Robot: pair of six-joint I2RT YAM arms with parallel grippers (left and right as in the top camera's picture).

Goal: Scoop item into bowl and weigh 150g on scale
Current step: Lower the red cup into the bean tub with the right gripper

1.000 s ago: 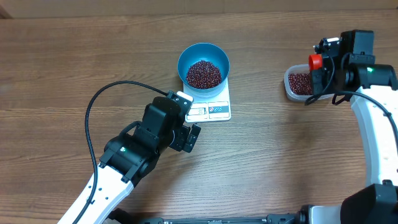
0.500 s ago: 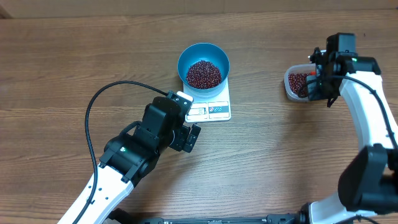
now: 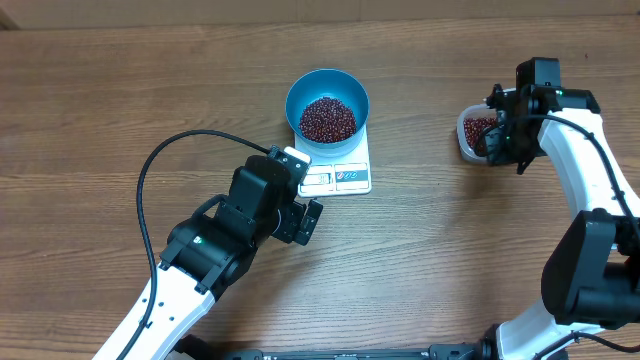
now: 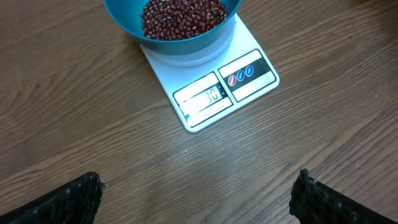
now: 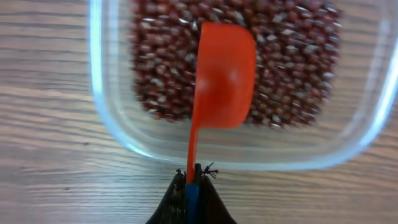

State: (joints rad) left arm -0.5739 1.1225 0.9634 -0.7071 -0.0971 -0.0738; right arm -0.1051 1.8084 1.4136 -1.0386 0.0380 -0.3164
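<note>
the blue bowl (image 3: pixel 296 95) sits on the white scale (image 3: pixel 346 164) near the middle of the tabletop (image 3: pixel 100 120), toward its far edge. it covers the far part of the scale and leaves the display and the blue-marked buttons showing on the near edge. a heap of dark red beans (image 3: pixel 328 119) lies inside the bowl, well below the rim. the display shows digits, but i cannot read them with any certainty.

the left arm (image 3: pixel 215 245) rests just in front of the scale on its near left side, with a black cable (image 3: pixel 150 170) looping behind it. the left jaws stand wide apart with nothing between them. they hang over bare wood and touch neither scale nor bowl.

off to the right, well apart from the scale, a clear tub (image 5: pixel 124 134) holds more of the same beans. the right arm (image 3: pixel 585 160) reaches to it from the near side. the right jaws are pinched tight on the thin handle of a red scoop (image 5: pixel 224 81). the cup of the scoop is turned partly on its side over the beans in the tub. whether it touches them i cannot tell.
</note>
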